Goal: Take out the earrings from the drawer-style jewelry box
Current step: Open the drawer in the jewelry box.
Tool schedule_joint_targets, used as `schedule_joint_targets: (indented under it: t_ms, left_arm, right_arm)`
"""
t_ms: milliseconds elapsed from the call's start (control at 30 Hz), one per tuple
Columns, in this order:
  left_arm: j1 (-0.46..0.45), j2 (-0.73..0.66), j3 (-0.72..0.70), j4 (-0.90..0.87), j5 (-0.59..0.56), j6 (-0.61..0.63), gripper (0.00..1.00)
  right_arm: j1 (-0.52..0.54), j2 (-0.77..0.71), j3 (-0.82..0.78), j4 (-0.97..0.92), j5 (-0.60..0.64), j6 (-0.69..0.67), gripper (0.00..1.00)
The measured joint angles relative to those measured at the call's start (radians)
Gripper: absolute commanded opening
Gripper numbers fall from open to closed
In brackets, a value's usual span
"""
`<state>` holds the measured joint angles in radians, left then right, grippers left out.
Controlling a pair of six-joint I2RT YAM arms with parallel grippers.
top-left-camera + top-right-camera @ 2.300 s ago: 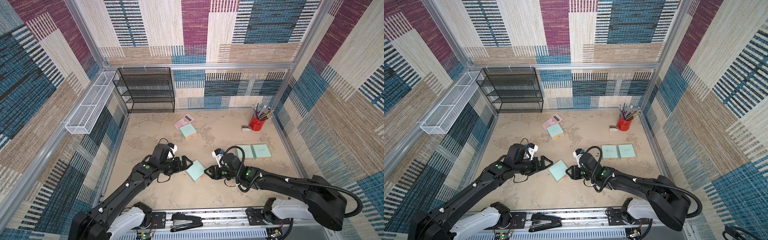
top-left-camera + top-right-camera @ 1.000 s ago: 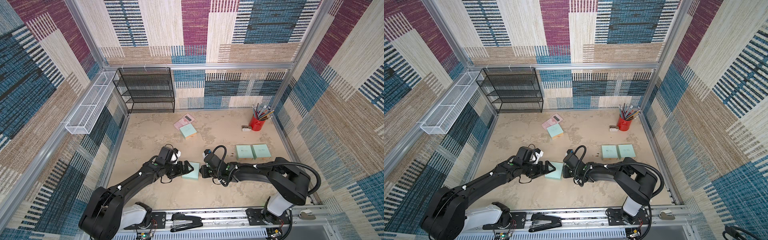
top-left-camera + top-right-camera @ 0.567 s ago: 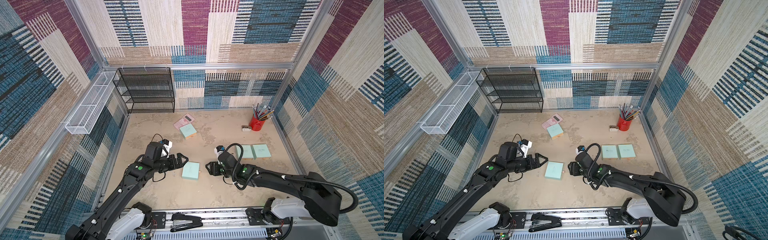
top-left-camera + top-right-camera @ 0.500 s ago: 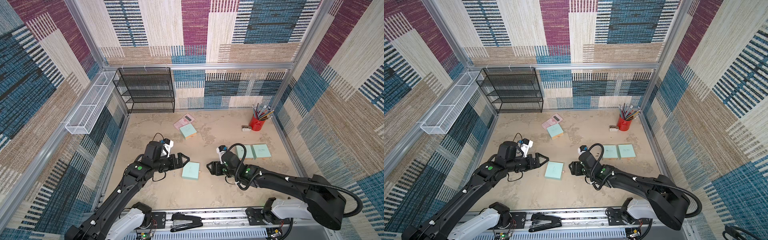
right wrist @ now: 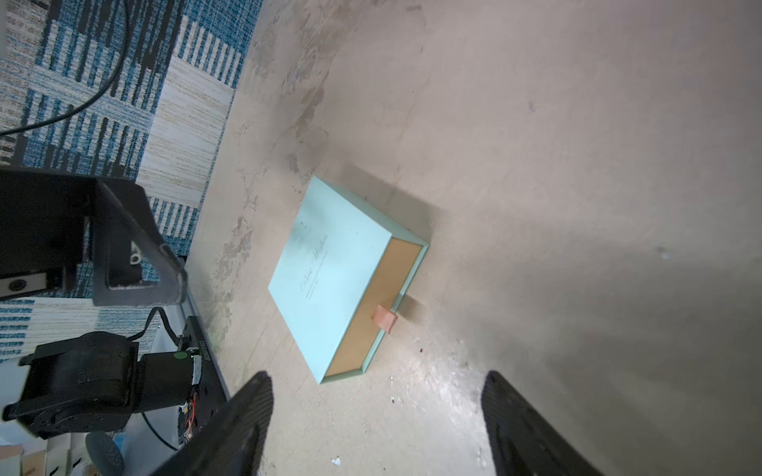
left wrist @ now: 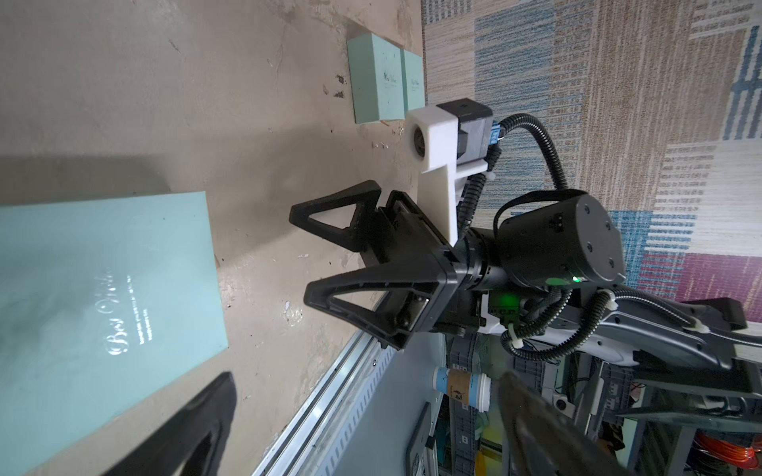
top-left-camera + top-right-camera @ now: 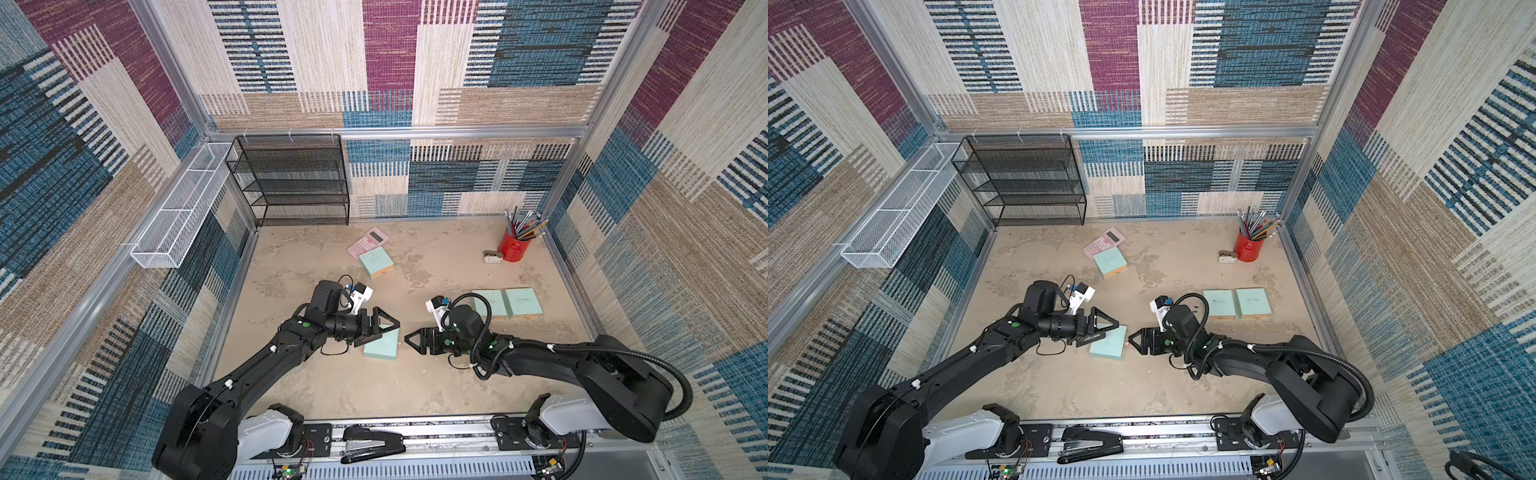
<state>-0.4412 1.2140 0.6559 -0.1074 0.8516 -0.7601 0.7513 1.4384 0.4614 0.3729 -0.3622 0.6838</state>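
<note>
Your box (image 7: pixel 381 345) is a flat, matte mint-green card sleeve with square corners and faint silver script on the lid. In the right wrist view its end shows a tan drawer front (image 5: pixel 371 305) with a small pink tab (image 5: pixel 384 320). The inside is hidden. The box lies on the mottled beige floor (image 7: pixel 332 386) between the arms. A few tiny pale glints, earrings as far as that size allows, (image 6: pixel 379 144) lie on the floor by the pair of boxes (image 6: pixel 383 78).

Your left gripper (image 7: pixel 383 331), black with triangular open-frame fingers, is spread wide over the box's edge; it isn't touching. Your right gripper (image 7: pixel 409 338) is spread too, empty, just short of the tab.

A second ago both were near the box and the right was partly closed. It has since opened. The box, cornerwise two seconds ago, now lies squarer.
</note>
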Motion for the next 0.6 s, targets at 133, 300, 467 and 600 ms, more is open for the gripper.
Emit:
schedule_joint_targets:
  t_ms: [133,300,467,600]
  left_arm:
    - [0.000,0.036,-0.009,0.007,-0.013,0.002,0.98]
    - [0.000,0.067,-0.013,0.004,-0.058,0.005,0.97]
    - [0.000,0.077,-0.014,-0.007,-0.090,0.010,0.97]
    - [0.000,0.089,-0.014,-0.039,-0.111,0.019,0.97]
  right_arm:
    - [0.000,0.079,-0.019,0.107,-0.061,0.039,0.61]
    - [0.000,0.159,-0.019,0.193,-0.104,0.075,0.52]
    - [0.000,0.206,-0.003,0.230,-0.117,0.090,0.44]
    - [0.000,0.227,0.002,0.237,-0.115,0.099,0.36]
